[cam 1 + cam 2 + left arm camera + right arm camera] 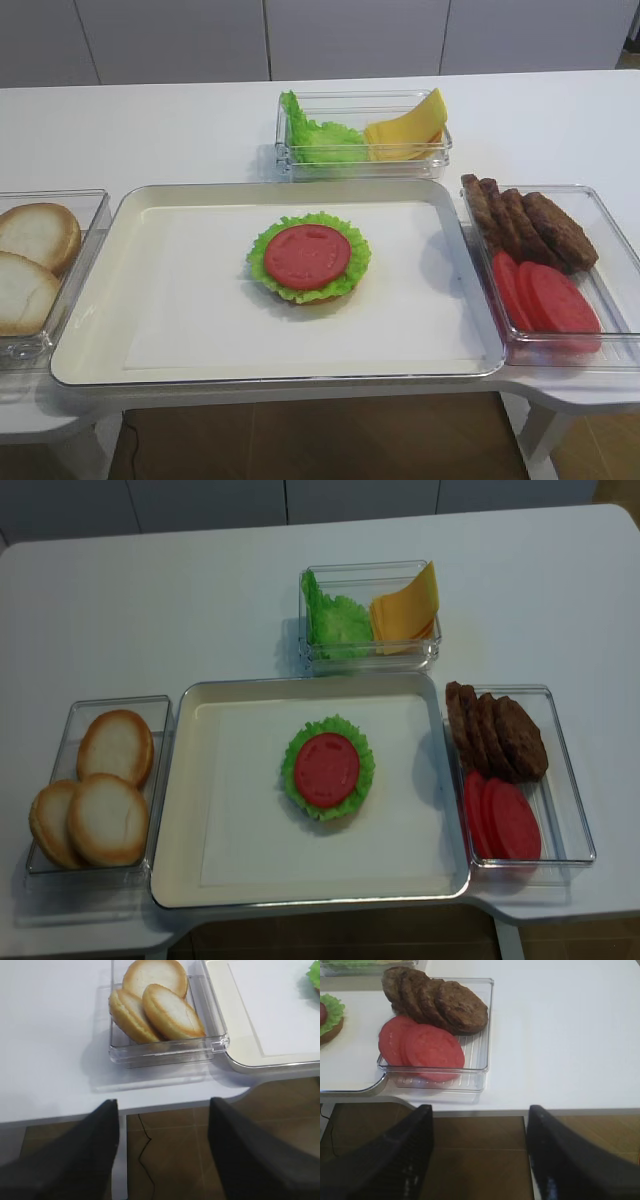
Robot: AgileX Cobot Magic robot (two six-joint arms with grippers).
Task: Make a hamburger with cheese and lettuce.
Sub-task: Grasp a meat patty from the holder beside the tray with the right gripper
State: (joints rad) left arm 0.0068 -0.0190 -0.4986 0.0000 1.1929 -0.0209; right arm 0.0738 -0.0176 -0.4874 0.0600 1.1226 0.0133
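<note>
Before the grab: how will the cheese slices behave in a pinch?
The cheese looks thin and flat, so probably light and somewhat bendy. The slices lean stacked against the container wall beside the lettuce, so a pinch may lift more than one. Their smooth, plastic-looking faces suggest they could slip.

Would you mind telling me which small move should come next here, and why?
Probably the right gripper, open and empty, should reach toward the patties beside it: the hamburger shows only bun, lettuce and tomato, and the cheese sits untouched.

Two high views face the tray [90, 300]; each wrist view looks past its fingers [395, 1160] at a side bin [165, 1052], sharing the tray's edge.
</note>
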